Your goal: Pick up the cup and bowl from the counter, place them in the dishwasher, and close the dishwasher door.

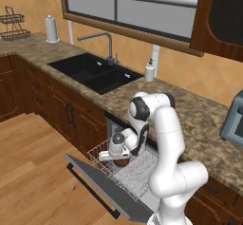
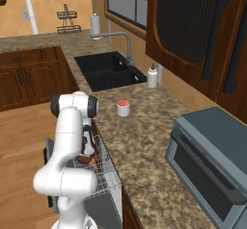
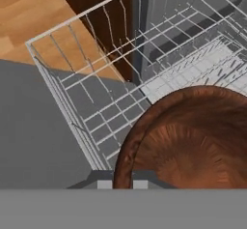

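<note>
The gripper [image 1: 120, 158] is clamped on the rim of the bowl [image 3: 188, 136], holding it low inside the dishwasher's white wire rack [image 3: 111, 78], above the lowered dishwasher door [image 1: 102, 188]. The cup [image 2: 123, 107] stands on the counter [image 2: 144, 141], at two o'clock from the arm's shoulder. No legible writing anywhere.

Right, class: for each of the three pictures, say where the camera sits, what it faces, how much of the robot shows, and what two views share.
Left base view: behind-left, facing the sink; arm lower right.
Right base view: behind-right, facing the counter and cup; arm lower left.
Hand view: on the hand, looking down at the bowl and rack.
Shared: both base views show the bowl over the dishwasher.
</note>
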